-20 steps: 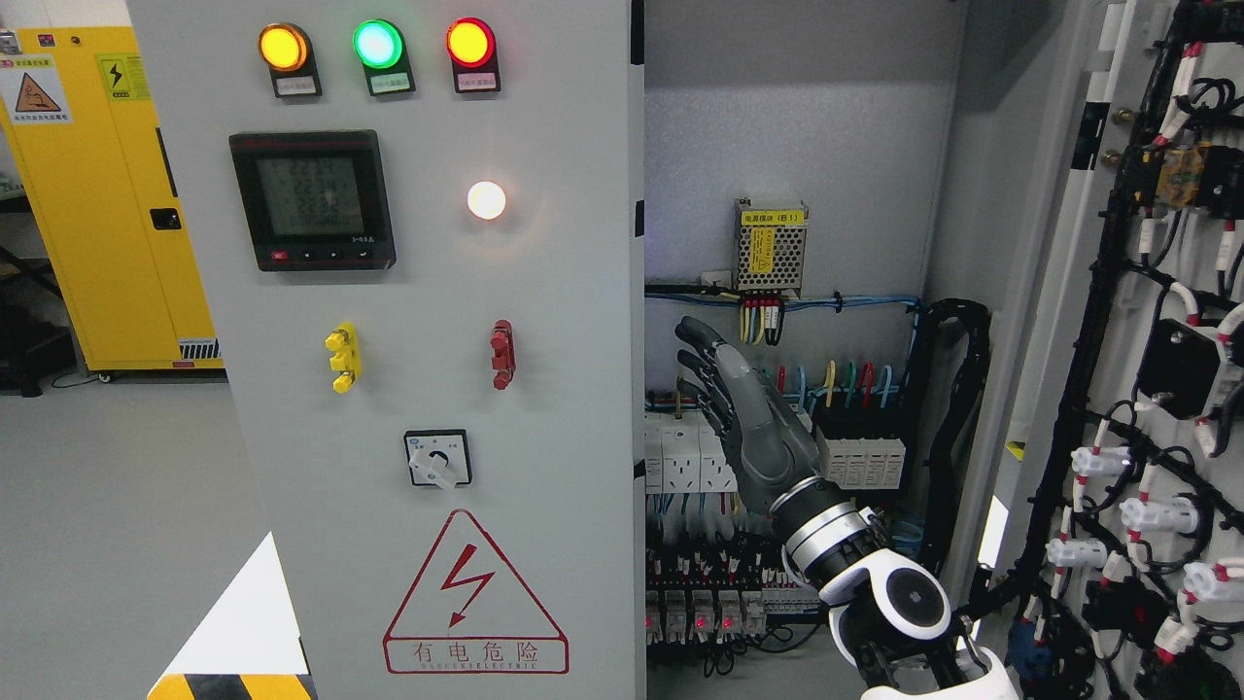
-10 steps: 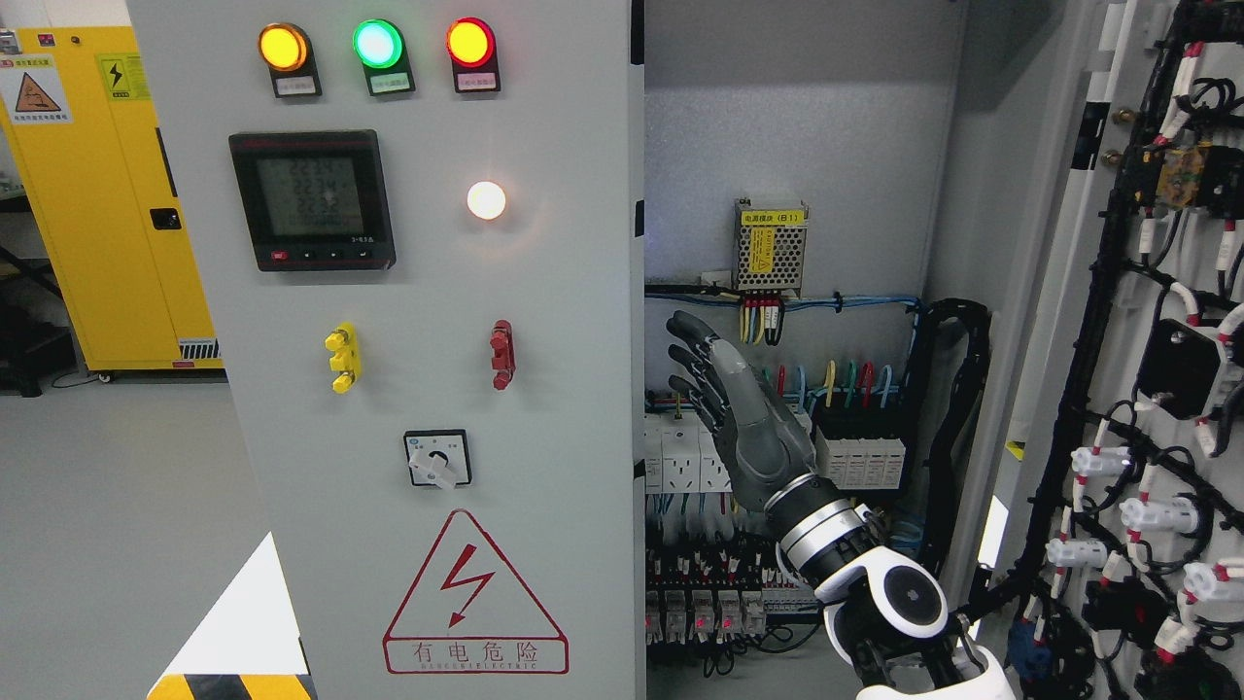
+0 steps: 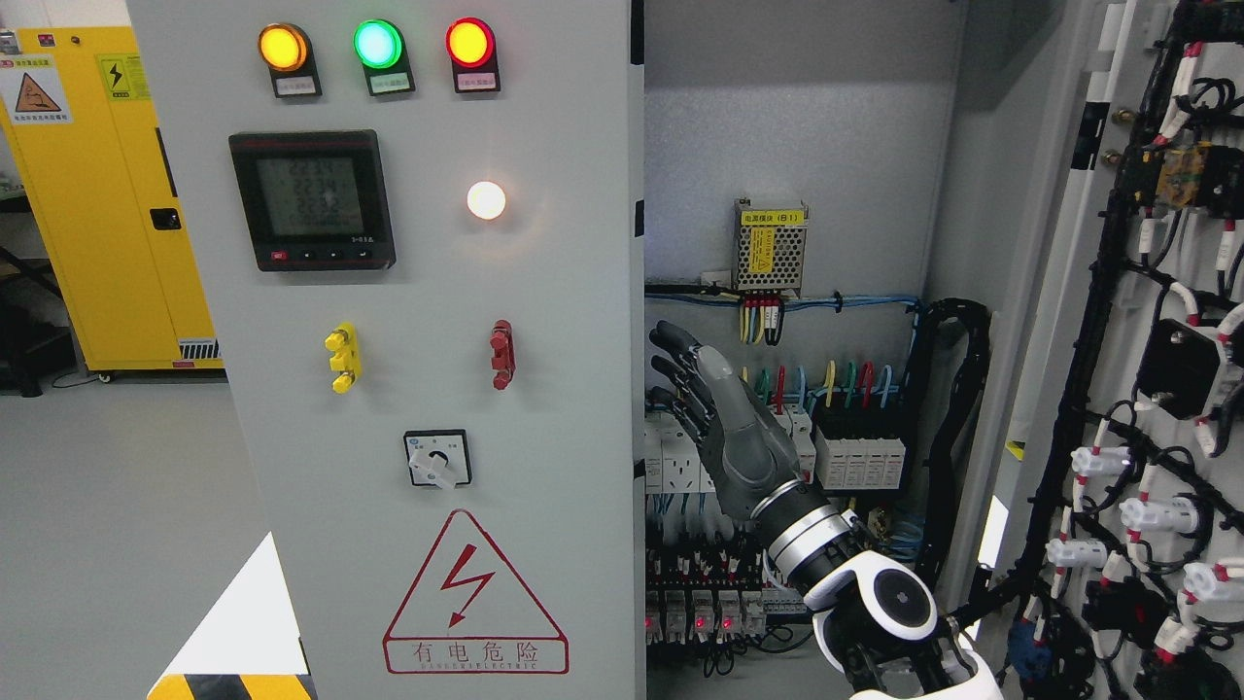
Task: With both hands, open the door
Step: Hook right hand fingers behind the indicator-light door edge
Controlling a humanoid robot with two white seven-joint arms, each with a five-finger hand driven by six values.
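The electrical cabinet (image 3: 797, 126) stands with its right door (image 3: 1157, 389) swung open at the picture's right and its left door (image 3: 428, 292) closed. Inside sit one perforated power supply (image 3: 770, 246), rows of breakers and coloured wiring. The left door carries four indicator lamps (image 3: 377, 44), one meter (image 3: 312, 199) and one rotary switch (image 3: 437, 459). The right hand (image 3: 724, 418) hovers inside the opening, fingers (image 3: 673, 340) spread, holding nothing, near the left door's edge.

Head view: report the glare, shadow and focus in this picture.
Head view: the white lamp blooms into a soft halo on the grey door; the meter screen is washed out and its digits are hard to read; the top of the cabinet's back wall lies in shadow; the right hand and the wiring behind it are sharp.
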